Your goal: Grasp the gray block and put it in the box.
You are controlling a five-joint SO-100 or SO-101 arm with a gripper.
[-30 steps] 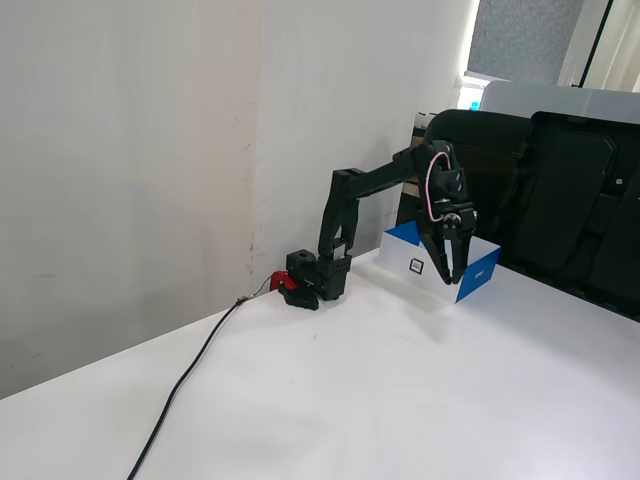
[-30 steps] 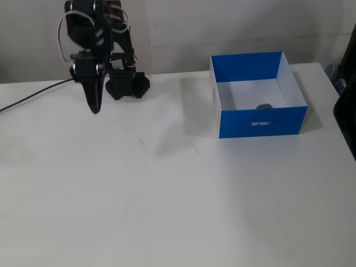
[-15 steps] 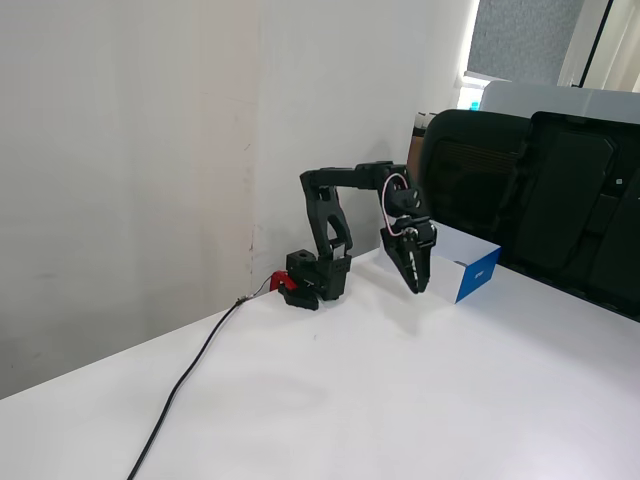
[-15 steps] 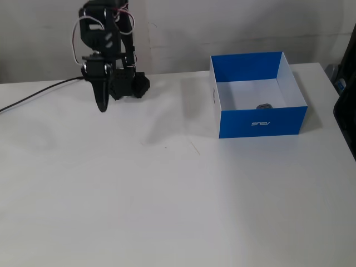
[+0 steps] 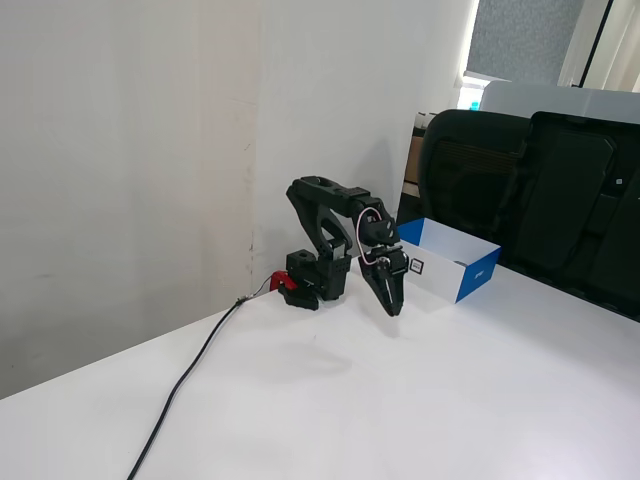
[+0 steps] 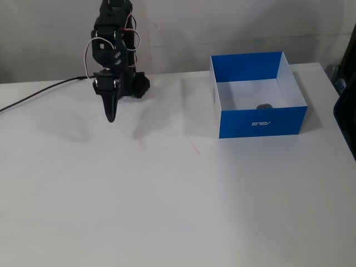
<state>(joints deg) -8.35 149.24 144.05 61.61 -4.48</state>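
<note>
The box (image 6: 261, 122) stands at the right of the table in a fixed view; its sides are blue and its inside is white. In the other fixed view the box (image 5: 478, 278) stands behind the arm, with a white side bearing a small dark logo. The gray block (image 6: 263, 106) lies inside the box near the front wall. My gripper (image 6: 110, 117) hangs tip-down over the table at the left, far from the box, with the jaws together and nothing in them. It also shows in the other fixed view (image 5: 394, 307).
The arm's base (image 5: 316, 277) stands at the back by the wall, with a black cable (image 5: 190, 375) running from it across the table. Black office chairs (image 5: 540, 190) stand behind the table's far edge.
</note>
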